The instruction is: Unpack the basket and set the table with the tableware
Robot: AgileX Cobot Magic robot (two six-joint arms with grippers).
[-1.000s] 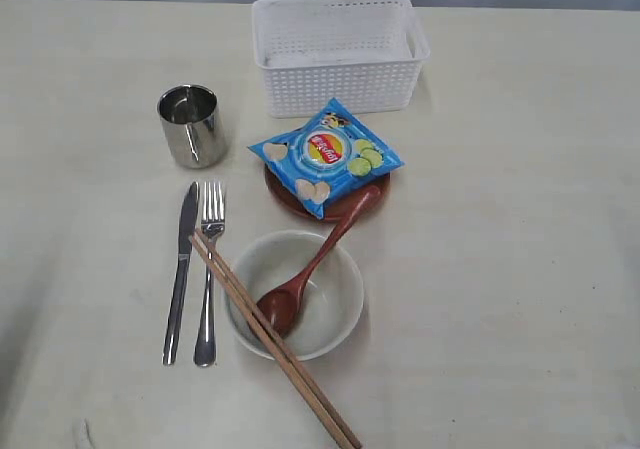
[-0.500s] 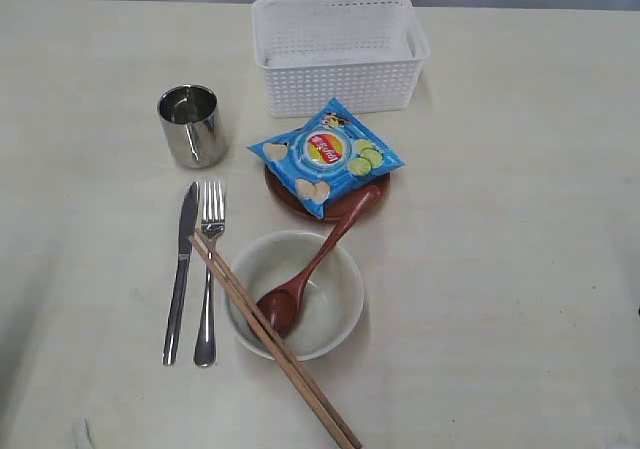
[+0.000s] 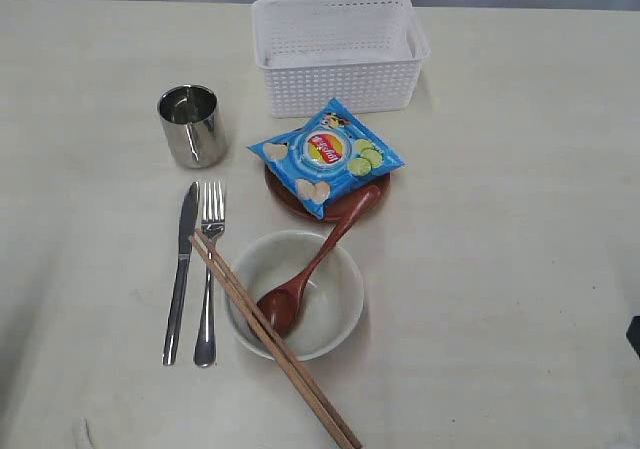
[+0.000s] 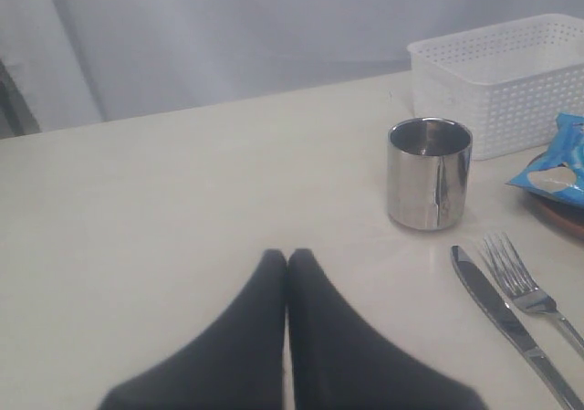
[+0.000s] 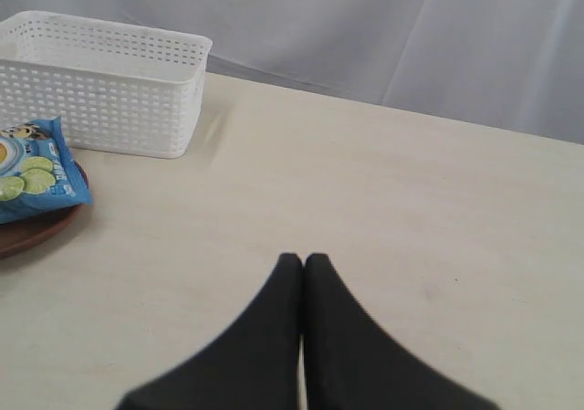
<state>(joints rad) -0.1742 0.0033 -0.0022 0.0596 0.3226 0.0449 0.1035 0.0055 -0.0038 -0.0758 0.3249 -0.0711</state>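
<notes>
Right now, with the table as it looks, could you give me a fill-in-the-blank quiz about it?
1. The blue crisp bag lies on top of the dark brown ____.
2. The wooden spoon rests its head inside the off-white ____.
3. The knife lies right beside the ____.
4. The left gripper and the right gripper both have their jaws ____.

Missing words: plate; bowl; fork; shut.

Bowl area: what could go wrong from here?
1. The chopsticks lie across the bowl rim; a nudge could roll them off.
2. The spoon bridges bowl and plate, so moving either may drag it out.
3. The crisp bag sits on the plate and could slide if that is lifted.
</notes>
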